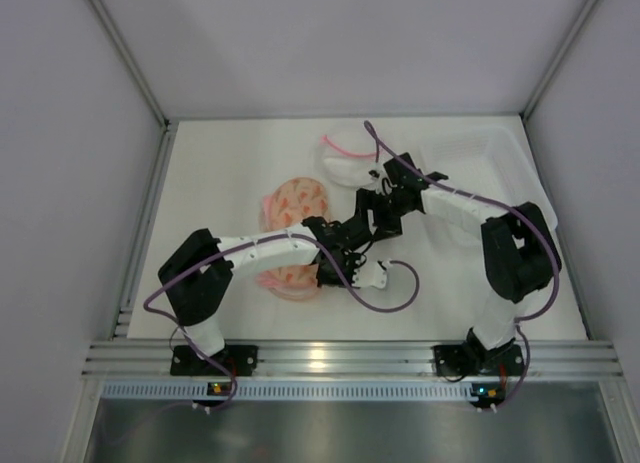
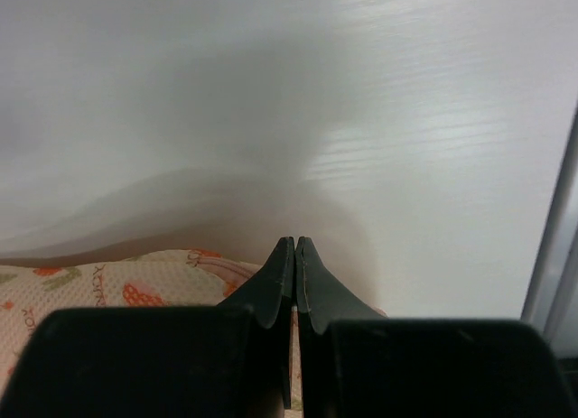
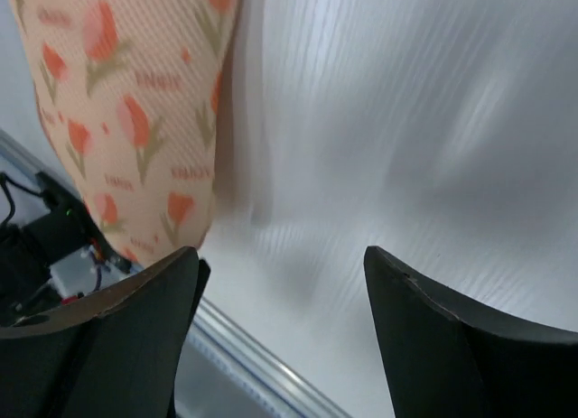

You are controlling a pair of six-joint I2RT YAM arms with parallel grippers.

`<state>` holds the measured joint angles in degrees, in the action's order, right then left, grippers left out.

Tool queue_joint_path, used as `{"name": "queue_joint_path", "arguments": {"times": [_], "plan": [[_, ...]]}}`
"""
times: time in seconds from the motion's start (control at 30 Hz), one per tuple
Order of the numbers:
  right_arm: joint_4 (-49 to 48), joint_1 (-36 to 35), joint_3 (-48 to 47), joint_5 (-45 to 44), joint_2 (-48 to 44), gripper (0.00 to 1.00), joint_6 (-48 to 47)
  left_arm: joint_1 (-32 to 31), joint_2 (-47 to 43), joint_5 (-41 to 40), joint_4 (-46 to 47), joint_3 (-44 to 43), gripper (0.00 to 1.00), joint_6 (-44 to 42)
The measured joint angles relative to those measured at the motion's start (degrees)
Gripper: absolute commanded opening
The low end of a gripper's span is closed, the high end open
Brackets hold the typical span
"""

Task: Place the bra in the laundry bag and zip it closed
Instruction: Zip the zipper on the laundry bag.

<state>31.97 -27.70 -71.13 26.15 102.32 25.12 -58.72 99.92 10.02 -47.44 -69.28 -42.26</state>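
Item: laundry bag [image 1: 297, 197], mid-desk, lying flat. Bra not visible; I judge it is inside. My left gripper [image 2: 295, 244] is pinched closed at its edge, probably for the zip. My right gripper [image 3: 280, 260] stands wide, empty, beside it.

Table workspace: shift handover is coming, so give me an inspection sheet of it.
Surface: white ribbed table.
Job's things: peach tulip-print fabric laundry bag mid-table; bra not seen.
Clutter: white mesh round pouch with pink rim; clear plastic tray, far right.
Claws: left claw shut at the bag's edge; right claw open, empty.
Cables: purple cables along both arms, one loop in the air by the left claw.
Surroundings: grey walls, metal rail at near edge.
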Motion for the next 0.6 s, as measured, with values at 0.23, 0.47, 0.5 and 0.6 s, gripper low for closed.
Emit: {"name": "queue_joint_path", "arguments": {"times": [0.23,0.47,0.5,0.6], "plan": [[-10.01,-0.42,8.37,10.6,2.23,0.76,10.58,1.81,-0.31,0.02,3.3,-1.4,0.0,-0.07],[-20.17,-3.67,7.04,15.61,7.96,0.71,19.28,1.66,-1.29,1.16,3.82,-1.46,0.0,-1.51],[-21.16,-4.07,6.88,15.96,7.98,0.67,20.17,1.66,-1.31,1.25,3.82,-1.46,0.0,-1.68],[-23.56,-4.94,6.25,16.68,8.0,0.55,21.94,1.66,-1.31,1.55,3.85,-1.46,0.0,-2.14]]}}
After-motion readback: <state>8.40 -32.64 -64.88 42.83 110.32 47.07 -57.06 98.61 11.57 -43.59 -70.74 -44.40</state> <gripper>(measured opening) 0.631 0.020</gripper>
